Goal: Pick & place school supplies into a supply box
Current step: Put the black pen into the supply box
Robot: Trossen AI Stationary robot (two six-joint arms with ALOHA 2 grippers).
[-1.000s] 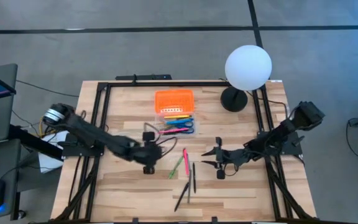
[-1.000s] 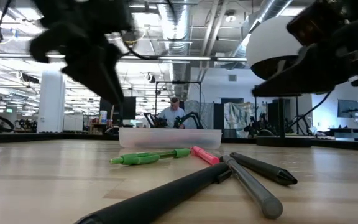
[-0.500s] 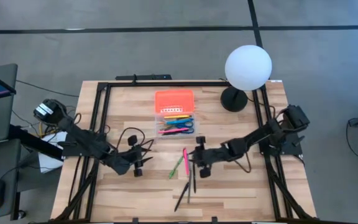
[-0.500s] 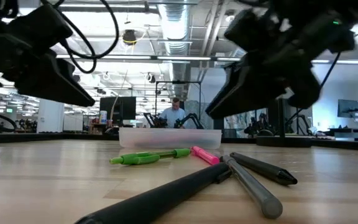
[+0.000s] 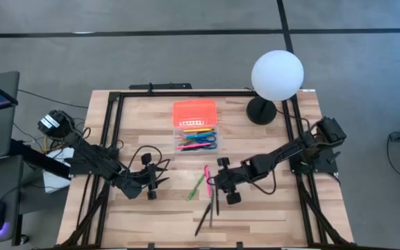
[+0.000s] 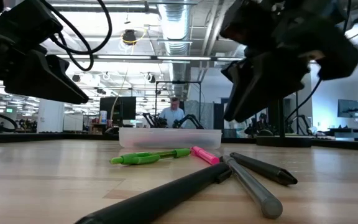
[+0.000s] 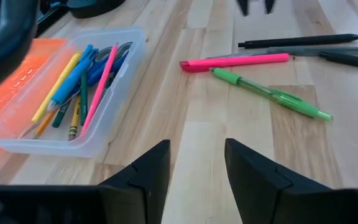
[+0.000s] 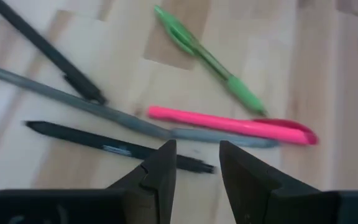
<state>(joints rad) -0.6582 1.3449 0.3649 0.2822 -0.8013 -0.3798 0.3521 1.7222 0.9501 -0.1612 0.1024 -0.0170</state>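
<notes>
The supply box (image 5: 197,138) is a clear case lying on the table's far middle, with several pens and blue scissors inside (image 7: 73,87). Its orange lid (image 5: 194,111) lies open behind it. Loose on the wood rest a green pen (image 5: 198,186), a pink marker (image 8: 229,124), a grey pen (image 8: 92,106) and two black pens (image 8: 117,149) (image 5: 203,219). My right gripper (image 5: 219,182) hovers open just above the grey and black pens (image 8: 197,163), touching none of them. My left gripper (image 5: 155,180) stands open, left of the pens and clear of the table (image 7: 197,168).
A white globe lamp (image 5: 277,75) on a black base stands at the far right corner. A black frame rail (image 5: 120,132) runs along the table's sides. Bare wood lies between the box and the loose pens (image 7: 185,124).
My left gripper has drawn back from near the box toward the table's left and near edge, sinking a little, and has kept still for the last half second. My right gripper has gone toward the table's left until it is over the loose pens and has tipped steeply downward.
</notes>
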